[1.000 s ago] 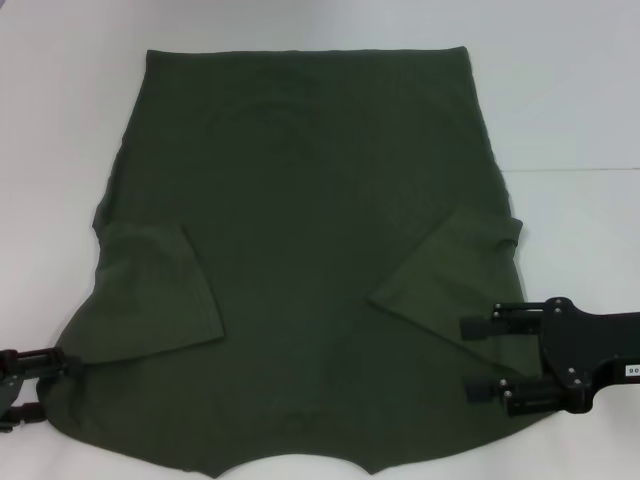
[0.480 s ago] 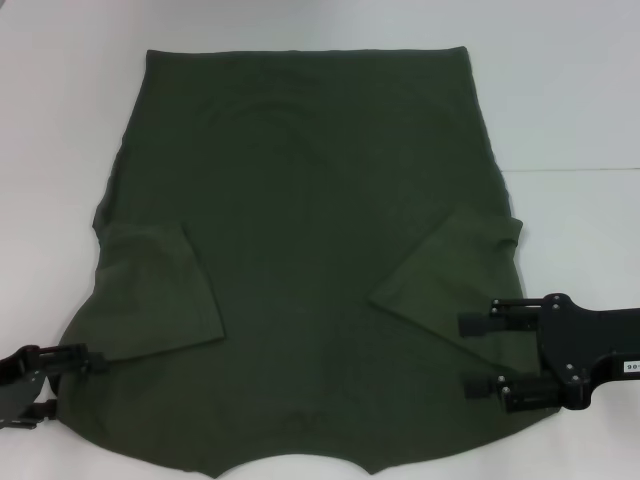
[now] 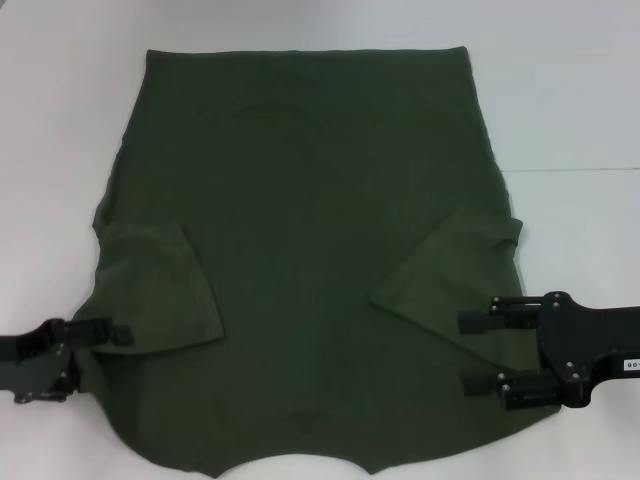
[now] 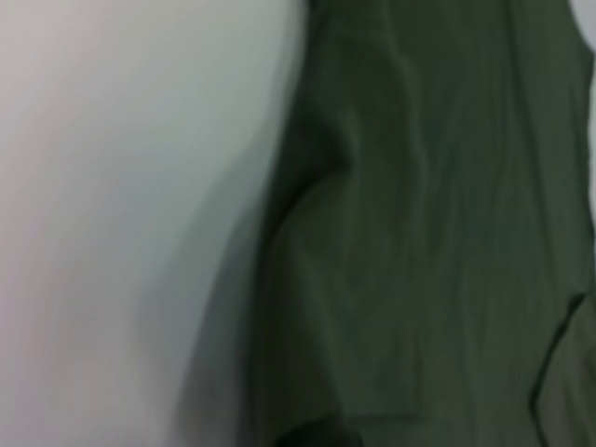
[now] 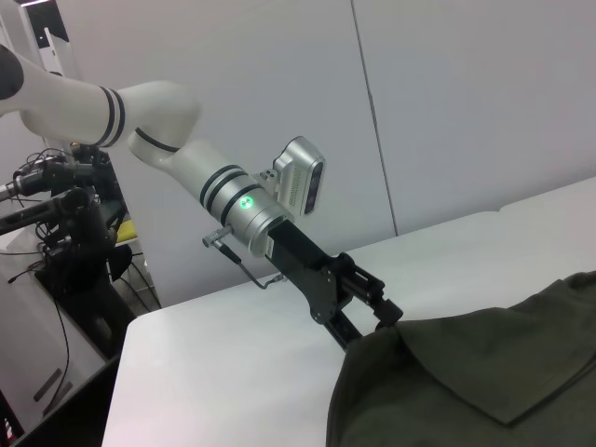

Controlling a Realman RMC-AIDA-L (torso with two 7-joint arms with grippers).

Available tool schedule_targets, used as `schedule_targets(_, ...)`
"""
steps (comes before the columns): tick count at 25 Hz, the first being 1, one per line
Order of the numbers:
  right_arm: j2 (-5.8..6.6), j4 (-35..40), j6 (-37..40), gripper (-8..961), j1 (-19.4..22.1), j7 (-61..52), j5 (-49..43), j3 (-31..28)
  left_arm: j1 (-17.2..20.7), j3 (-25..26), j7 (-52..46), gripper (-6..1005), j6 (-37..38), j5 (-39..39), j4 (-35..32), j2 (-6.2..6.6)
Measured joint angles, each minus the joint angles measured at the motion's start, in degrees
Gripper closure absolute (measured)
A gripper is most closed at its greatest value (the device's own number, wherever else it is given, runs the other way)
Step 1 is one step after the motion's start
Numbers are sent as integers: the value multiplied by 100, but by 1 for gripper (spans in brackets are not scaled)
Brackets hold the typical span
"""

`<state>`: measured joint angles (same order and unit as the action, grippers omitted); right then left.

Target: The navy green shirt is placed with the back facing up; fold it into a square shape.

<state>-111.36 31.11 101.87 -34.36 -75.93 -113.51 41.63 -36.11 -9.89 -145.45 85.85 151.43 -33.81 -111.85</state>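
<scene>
Only right wrist view shows left gripper (image 5: 372,321) lifting shirt (image 5: 484,372).

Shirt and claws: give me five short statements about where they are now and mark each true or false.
1. The shirt lies spread flat on the white table. True.
2. Both sleeves are folded inward onto the shirt's body. True.
3. The right claw is shut on a sleeve. False: its two fingers are spread apart over the shirt's right edge, gripping nothing.
4. The left claw is at the shirt's left edge, near the folded left sleeve. True.
5. The shirt is already folded into a square. False: only the sleeves are turned in; the body is still full length.
</scene>
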Motion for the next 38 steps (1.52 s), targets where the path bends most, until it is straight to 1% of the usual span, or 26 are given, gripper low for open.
schedule_targets(3, 0, 0, -1, 168, -2, -4, 6, -6, -32, -1, -15, 65, 32, -103, 26, 23)
schedule_targets(8, 0, -1, -3, 168, -7, -30, 7, -6, -15, -58, -67, 65, 7, -59, 37, 39)
schedule_targets(15, -8, 0, 1, 168, -18, -48, 14, -5, 176, -31, -243, 66, -207, -38, -59, 6)
schedule_targets(19, -9, 1, 10, 168, -18, -51, 14, -10, 214, -5, -355, 66, -410, -49, -64, -3)
schedule_targets(28, -15, 1, 35, 168, -18, -59, 21, -80, 138, 5, -645, 66, -749, -143, -23, 2)
schedule_targets(38, -26, -20, 47, 168, -18, -71, 22, -135, 47, -35, -605, 65, -982, -191, -12, 41)
